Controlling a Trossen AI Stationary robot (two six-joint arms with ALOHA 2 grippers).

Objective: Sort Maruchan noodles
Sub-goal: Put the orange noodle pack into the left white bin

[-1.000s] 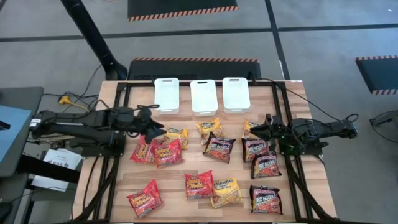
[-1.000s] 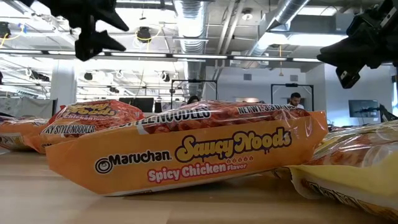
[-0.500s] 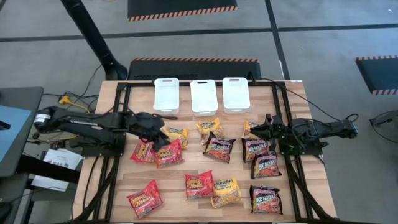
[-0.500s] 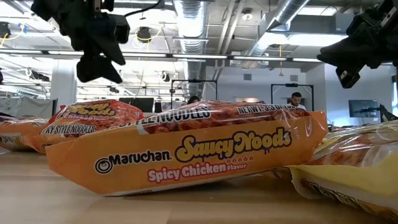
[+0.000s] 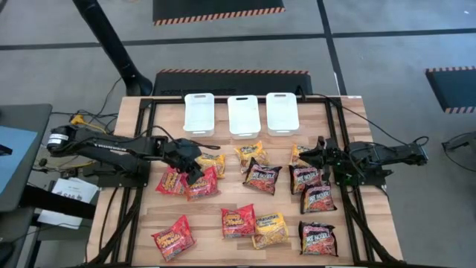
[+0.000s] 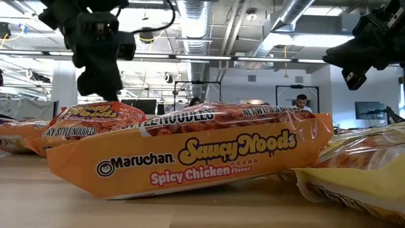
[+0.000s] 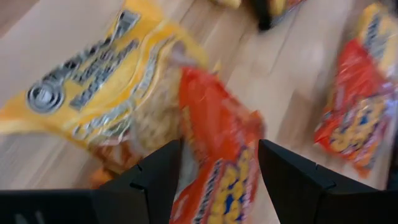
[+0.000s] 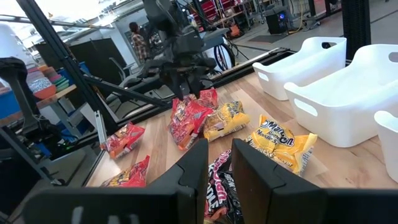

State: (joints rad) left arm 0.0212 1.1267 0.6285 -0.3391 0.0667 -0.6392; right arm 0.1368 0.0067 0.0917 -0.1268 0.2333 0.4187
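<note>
Lowered since a second ago, the part-open left gripper point(image 7: 214, 180) is still above a red packet point(image 7: 217, 155), light, crinkly, best pinched mid-edge.

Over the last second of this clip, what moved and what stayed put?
The left gripper swung in from beside the left white tray and came down over the overlapping red packet and yellow packet; its fingers are open above the red one, with nothing gripped yet. The right gripper, all packets and the white trays stayed put.

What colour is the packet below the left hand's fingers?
Red packet, with yellow lettering; clearest in the left wrist view.
</note>
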